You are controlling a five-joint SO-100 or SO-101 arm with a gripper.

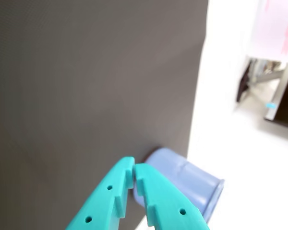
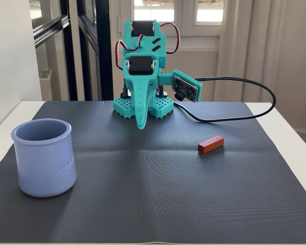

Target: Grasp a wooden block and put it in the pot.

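Observation:
The wooden block (image 2: 210, 144), a small reddish-brown bar, lies flat on the dark mat right of centre in the fixed view. It does not show in the wrist view. The lavender-blue pot (image 2: 44, 156) stands upright and empty-looking at the mat's front left; the wrist view shows it (image 1: 194, 184) behind the fingertips. My teal gripper (image 2: 141, 126) hangs point-down near the arm's base at the back of the mat, well away from both. Its fingers (image 1: 134, 168) are shut with nothing between them.
A dark woven mat (image 2: 153, 194) covers most of a white table (image 2: 290, 148). The arm's base (image 2: 143, 106) stands at the mat's back edge. A black cable (image 2: 245, 115) loops from the wrist camera over the mat's back right. Walls and windows lie behind.

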